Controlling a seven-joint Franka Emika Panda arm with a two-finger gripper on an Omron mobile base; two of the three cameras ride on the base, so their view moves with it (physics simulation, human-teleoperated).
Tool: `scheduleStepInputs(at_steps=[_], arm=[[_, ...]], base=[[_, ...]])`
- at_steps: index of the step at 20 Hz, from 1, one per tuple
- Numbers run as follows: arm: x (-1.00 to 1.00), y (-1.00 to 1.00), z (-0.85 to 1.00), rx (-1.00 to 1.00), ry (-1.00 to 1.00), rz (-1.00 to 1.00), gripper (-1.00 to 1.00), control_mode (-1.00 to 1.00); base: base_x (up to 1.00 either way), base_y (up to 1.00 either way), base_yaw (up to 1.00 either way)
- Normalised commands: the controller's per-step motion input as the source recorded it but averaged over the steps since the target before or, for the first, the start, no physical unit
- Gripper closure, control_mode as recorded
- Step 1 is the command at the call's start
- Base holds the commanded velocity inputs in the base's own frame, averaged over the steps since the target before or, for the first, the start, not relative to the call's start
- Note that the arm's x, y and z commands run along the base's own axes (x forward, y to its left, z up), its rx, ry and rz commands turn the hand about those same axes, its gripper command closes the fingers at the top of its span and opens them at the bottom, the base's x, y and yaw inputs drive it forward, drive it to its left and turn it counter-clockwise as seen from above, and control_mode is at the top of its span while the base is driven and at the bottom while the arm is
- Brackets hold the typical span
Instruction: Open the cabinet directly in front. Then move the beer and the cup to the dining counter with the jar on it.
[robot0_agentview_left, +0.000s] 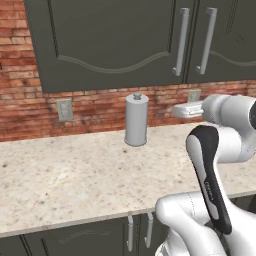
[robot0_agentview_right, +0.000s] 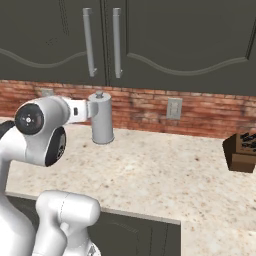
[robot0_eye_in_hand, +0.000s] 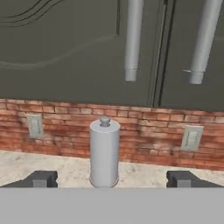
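Note:
The dark grey-green wall cabinet (robot0_agentview_left: 115, 40) hangs above the brick wall with both arched doors closed. Its two long grey bar handles (robot0_agentview_left: 181, 42) (robot0_agentview_left: 206, 40) stand side by side at the seam, and also appear in the right base view (robot0_agentview_right: 89, 42) (robot0_agentview_right: 117, 42) and the hand view (robot0_eye_in_hand: 132, 39) (robot0_eye_in_hand: 203, 41). My gripper (robot0_eye_in_hand: 113, 179) is open, empty, and faces the wall below the handles. My white hand (robot0_agentview_left: 187, 111) reaches over the counter, well short of the doors. The beer, the cup, the dining counter and the jar are out of view.
A tall grey canister with a knob top (robot0_agentview_left: 136, 120) (robot0_agentview_right: 102, 117) (robot0_eye_in_hand: 104, 151) stands on the beige speckled counter (robot0_agentview_left: 60, 175), straight ahead of my fingers. Wall outlets (robot0_agentview_left: 64, 109) (robot0_eye_in_hand: 191, 138) sit on the brick. A brown block (robot0_agentview_right: 242, 147) is at the right. Low cabinets (robot0_agentview_left: 90, 237) run beneath.

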Motion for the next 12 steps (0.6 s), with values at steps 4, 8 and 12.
scheduleStepInputs(at_steps=[4,8,12], arm=[[-0.33,0.00,0.38,0.00,-0.33,0.00,-1.00,-1.00],[-0.35,0.00,0.15,0.01,-0.33,0.00,-1.00,-1.00],[-0.17,0.00,0.06,0.00,-0.15,0.00,-1.00,-1.00]], base=[[0.00,0.00,0.00],[0.00,0.00,0.00],[0.00,0.00,0.00]])
